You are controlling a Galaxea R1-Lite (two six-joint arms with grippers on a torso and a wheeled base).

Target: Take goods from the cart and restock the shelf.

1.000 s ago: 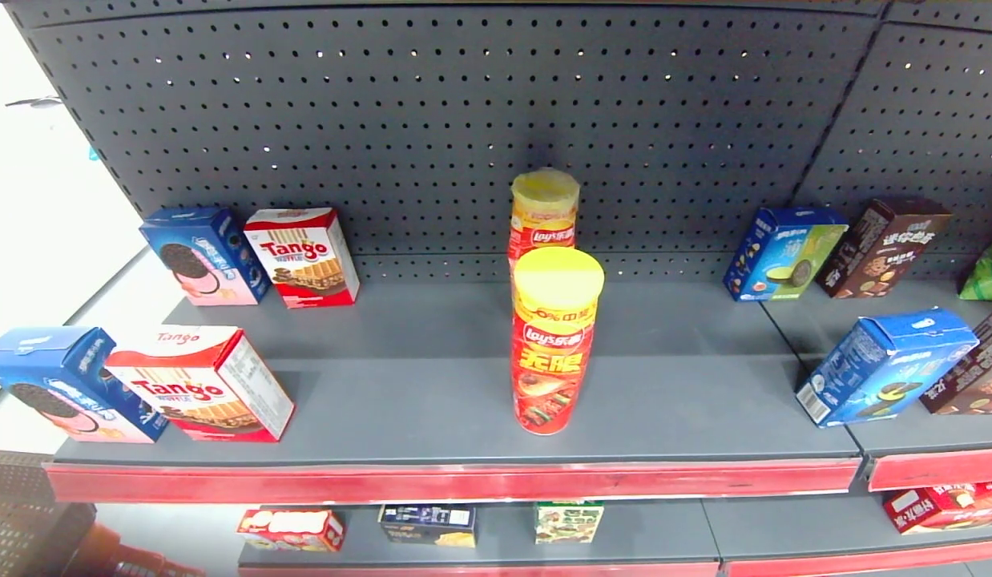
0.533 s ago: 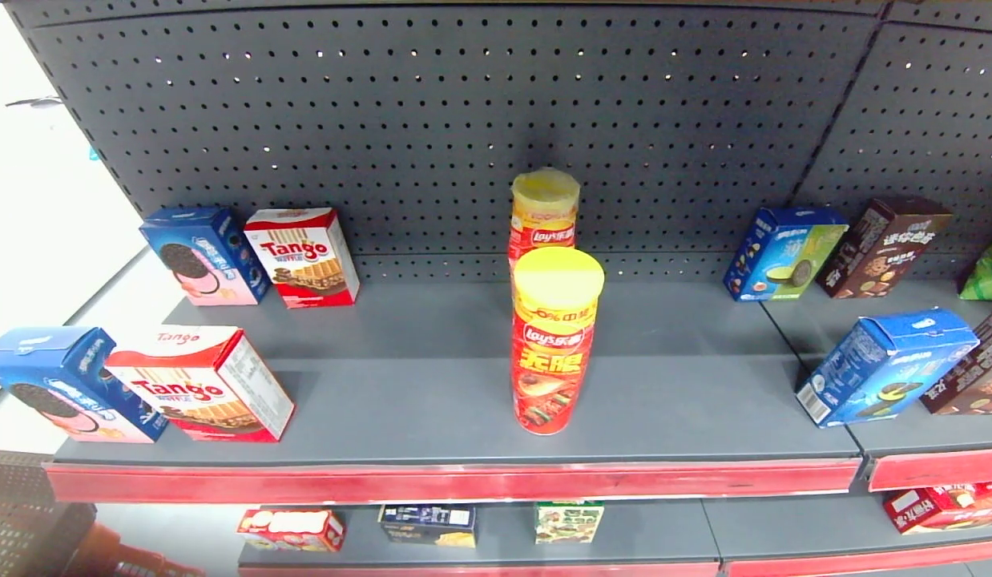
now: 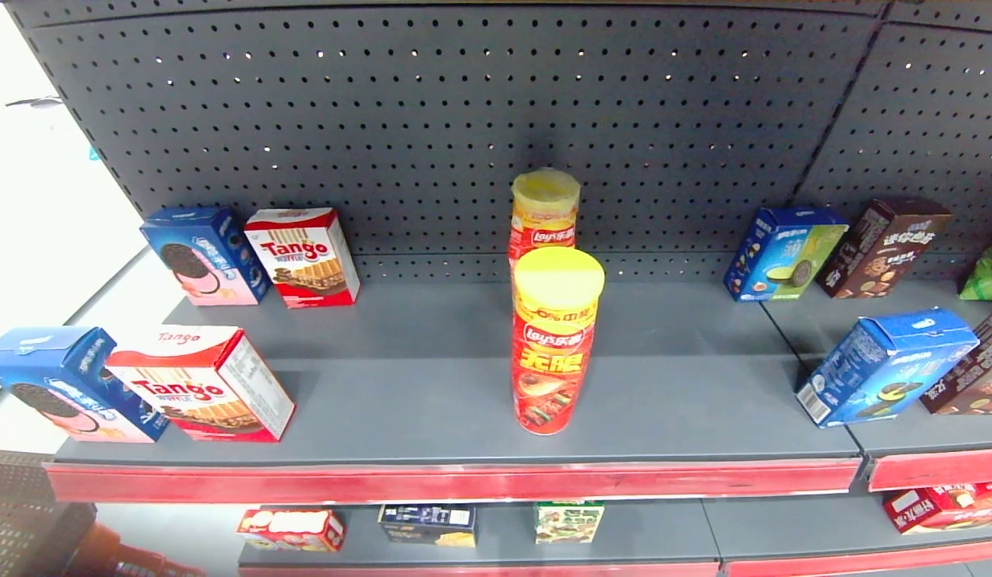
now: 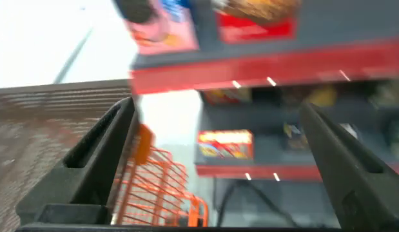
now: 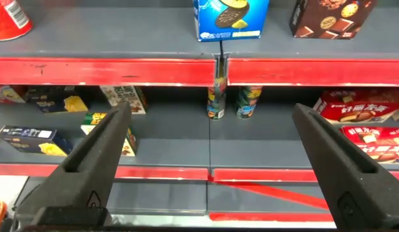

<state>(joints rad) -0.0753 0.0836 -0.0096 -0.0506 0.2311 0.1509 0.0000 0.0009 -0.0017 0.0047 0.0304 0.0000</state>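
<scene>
Left hand (image 4: 216,111): fingers apart, nothing between them, facing the red front edge of the shelving, with the orange wire cart (image 4: 162,193) beyond the fingers. Right hand (image 5: 212,111): fingers likewise apart and empty.

Goods on the shelf (image 3: 400,401) are two red chip cans with yellow lids, both upright. One, the front can (image 3: 554,344), stands mid-shelf near the front edge. The other, the rear can (image 3: 544,210), stands directly behind it against the back panel (image 3: 432,104).

Head view records a wafer box (image 3: 199,385) near the shelf's front-left corner. Right wrist view records a lower shelf (image 5: 173,151) carrying small boxes (image 5: 38,138) under a red edge strip (image 5: 102,71).
</scene>
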